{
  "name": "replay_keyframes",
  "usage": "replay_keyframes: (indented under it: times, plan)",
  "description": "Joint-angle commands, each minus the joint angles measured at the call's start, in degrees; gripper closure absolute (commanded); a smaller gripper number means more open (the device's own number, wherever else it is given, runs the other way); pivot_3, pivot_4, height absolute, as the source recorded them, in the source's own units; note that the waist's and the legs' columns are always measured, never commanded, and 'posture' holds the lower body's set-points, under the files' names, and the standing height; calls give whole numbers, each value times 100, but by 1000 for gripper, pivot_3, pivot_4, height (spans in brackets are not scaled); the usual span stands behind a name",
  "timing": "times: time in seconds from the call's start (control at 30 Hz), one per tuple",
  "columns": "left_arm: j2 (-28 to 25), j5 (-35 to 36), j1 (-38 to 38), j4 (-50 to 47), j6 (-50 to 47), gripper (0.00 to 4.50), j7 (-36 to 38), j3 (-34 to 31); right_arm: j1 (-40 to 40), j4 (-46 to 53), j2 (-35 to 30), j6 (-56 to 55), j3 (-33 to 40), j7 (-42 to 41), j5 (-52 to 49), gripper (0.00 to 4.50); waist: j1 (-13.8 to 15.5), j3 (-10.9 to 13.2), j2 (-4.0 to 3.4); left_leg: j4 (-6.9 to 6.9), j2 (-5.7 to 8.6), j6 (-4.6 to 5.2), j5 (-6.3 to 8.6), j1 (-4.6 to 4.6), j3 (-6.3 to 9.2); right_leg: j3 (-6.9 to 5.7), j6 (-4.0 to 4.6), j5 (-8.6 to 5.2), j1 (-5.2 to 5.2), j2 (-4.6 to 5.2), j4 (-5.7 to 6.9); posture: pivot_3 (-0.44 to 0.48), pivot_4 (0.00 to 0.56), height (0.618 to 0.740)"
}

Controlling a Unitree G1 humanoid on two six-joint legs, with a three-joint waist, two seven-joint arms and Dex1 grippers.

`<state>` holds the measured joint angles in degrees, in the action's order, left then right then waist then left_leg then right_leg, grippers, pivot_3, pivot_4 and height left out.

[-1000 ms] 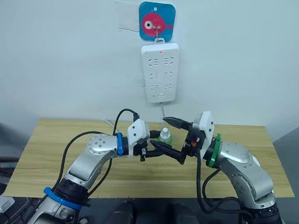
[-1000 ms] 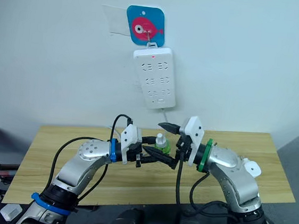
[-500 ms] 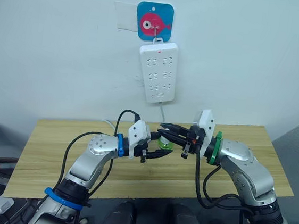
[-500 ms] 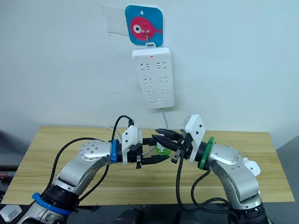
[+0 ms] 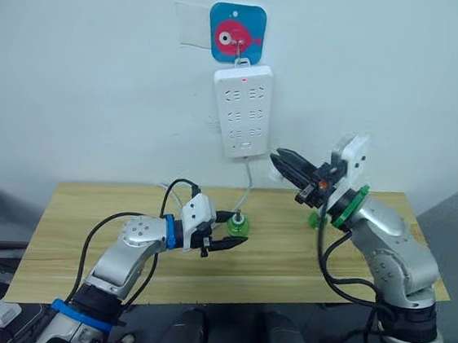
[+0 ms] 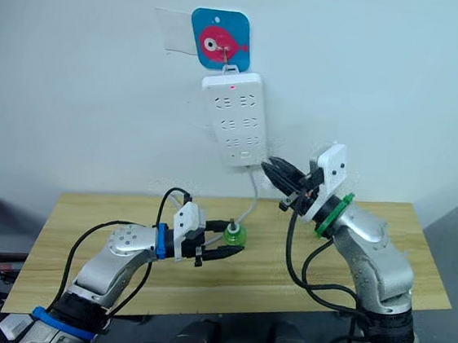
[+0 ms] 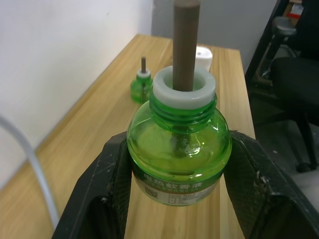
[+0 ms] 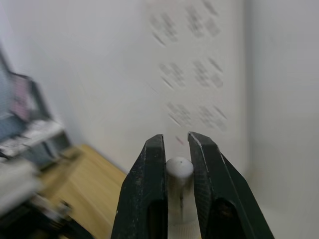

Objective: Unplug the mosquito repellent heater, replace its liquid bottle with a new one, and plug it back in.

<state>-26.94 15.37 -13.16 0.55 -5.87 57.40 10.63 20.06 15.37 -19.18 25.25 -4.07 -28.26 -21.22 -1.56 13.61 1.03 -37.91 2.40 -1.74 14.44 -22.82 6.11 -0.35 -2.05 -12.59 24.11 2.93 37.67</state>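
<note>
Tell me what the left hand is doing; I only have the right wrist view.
Observer: The left hand is shut on a green liquid bottle, upright above the wooden table.
Operator: Place my right hand relative to the power strip.
Observer: The right hand, gripping the bottle's white cap, is up near the lower right corner of the power strip.
Operator: Report any other bottle.
Observer: A second green bottle stands on the table beneath the right forearm.

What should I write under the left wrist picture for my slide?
Left gripper holding a green liquid bottle with a brown wick over the wooden table.
</note>
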Motion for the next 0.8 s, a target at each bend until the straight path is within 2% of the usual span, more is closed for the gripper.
replay_keyframes:
  times: [0.03,0.37,0.6,0.8]
  plan:
    - [-60,108,65,-322,-33,2256,-61,-185,-77,-1074,180,-1064,-197,237,765,4179,-3,2,-2,0,1,0,0,-1,-2,1,0,0,1,-1,1,7,228,740]
    - [-289,167,405,-797,-318,2256,-117,-337,622,-4510,784,-2806,-44,590,1540,4179,-8,9,-9,7,-6,0,0,3,-1,6,10,-5,4,-11,3,63,241,740]
    - [-361,234,518,-1004,-481,2256,-101,-341,940,-5706,799,-3359,42,670,1763,4179,0,19,-14,7,-5,1,0,4,1,8,12,-6,2,-12,4,74,260,740]
    - [-294,251,450,-1016,-546,2256,-130,-308,969,-6064,800,-3520,173,652,1767,4179,-7,27,-18,8,-7,1,0,4,2,12,13,-7,3,-15,5,59,269,740]
